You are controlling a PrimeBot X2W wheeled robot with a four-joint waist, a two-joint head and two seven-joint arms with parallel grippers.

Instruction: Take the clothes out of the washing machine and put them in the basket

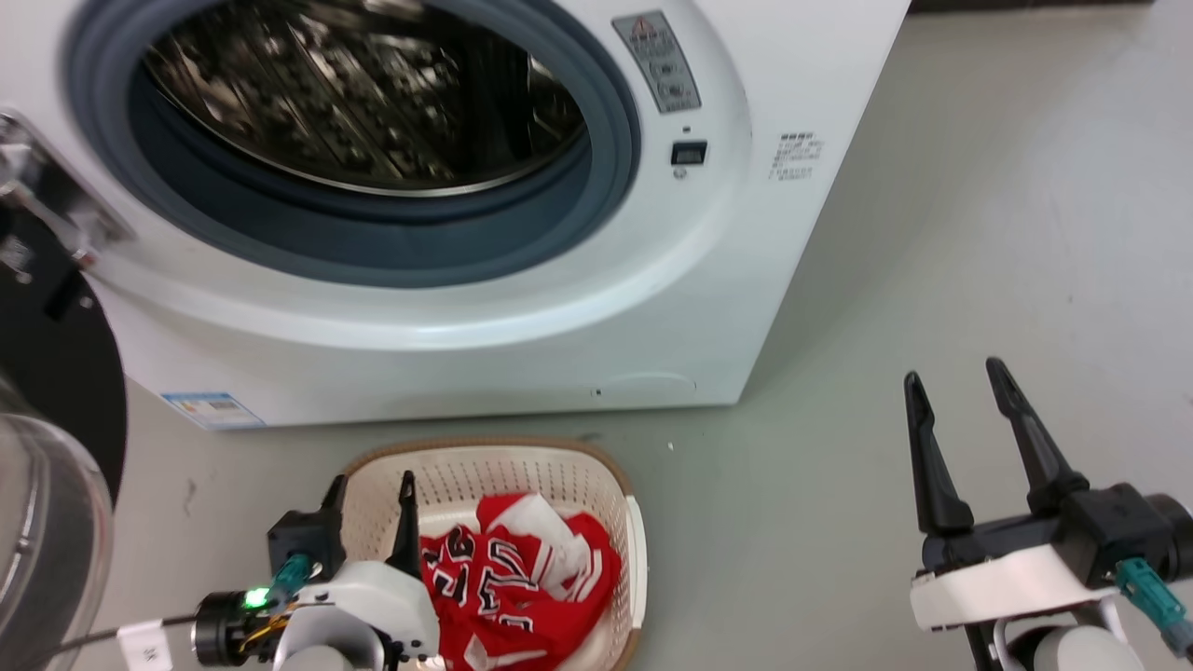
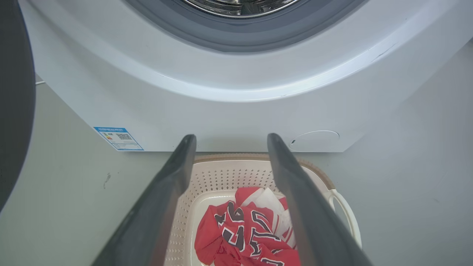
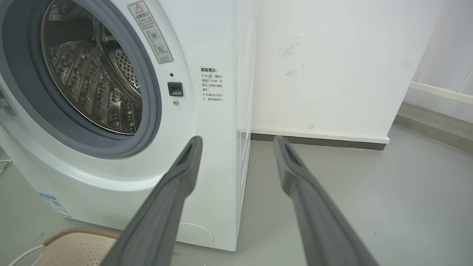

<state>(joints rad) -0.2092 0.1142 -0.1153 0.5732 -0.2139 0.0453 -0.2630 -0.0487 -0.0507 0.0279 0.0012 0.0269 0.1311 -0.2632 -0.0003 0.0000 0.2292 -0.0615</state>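
Beneath your left gripper, fingers parted and empty, the clothes lie in the basket; right gripper, parted too, hangs well aside.

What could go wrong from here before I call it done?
1. The left gripper hangs open over the basket and clothes; a low swing might hook the rim and tip it.
2. The open door stands close beside that arm and could be struck.
3. In the head view the grey ring hides the lowest part of the drum, so a garment may remain unseen.
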